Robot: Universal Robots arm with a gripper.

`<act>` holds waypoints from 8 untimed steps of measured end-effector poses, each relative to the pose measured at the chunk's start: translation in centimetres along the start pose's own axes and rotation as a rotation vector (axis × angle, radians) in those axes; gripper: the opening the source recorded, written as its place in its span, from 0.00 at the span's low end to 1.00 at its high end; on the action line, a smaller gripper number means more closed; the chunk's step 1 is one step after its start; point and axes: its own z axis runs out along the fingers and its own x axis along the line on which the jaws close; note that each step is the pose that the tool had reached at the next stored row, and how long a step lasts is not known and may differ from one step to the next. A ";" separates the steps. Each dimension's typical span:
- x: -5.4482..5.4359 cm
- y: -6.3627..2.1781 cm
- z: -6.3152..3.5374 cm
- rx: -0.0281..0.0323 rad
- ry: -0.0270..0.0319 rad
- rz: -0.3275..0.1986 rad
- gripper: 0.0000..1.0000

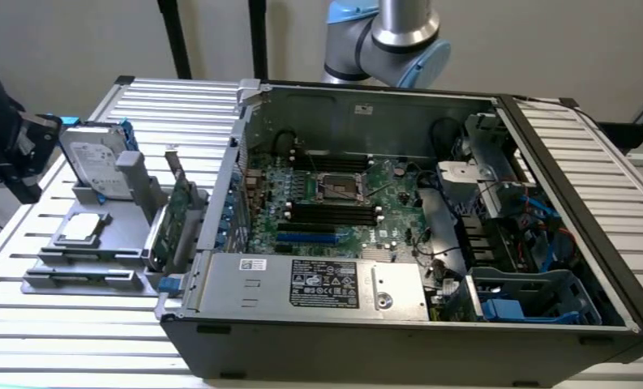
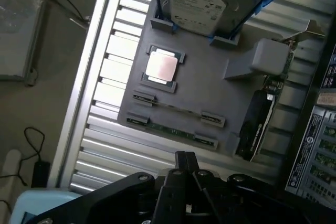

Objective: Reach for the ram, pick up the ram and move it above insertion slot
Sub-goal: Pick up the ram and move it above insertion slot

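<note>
Soft, even room light falls on the ribbed metal worktop (image 1: 40, 324), which gleams pale. Glare whitens the processor lid (image 2: 161, 66) in the wrist view; the open case (image 1: 408, 350) is shaded inside.

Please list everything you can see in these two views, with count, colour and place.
ram: two, green, on edge between clips in the holder
holder: one, grey, on the table
hard drive: one, silver with blue rails, standing in the holder
processor chip: one, silver, in the holder's square recess
expansion card: one, green and black, upright at the holder's edge beside the case
computer case: one, dark grey, open, on the table
motherboard: one, green, inside the case
table: one, silver, ribbed
arm: one, grey and light blue, behind the case
gripper: one, black, near the ram
</note>
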 end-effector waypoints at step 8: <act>0.0 -0.01 0.30 0.0002 0.0056 -0.146 0.10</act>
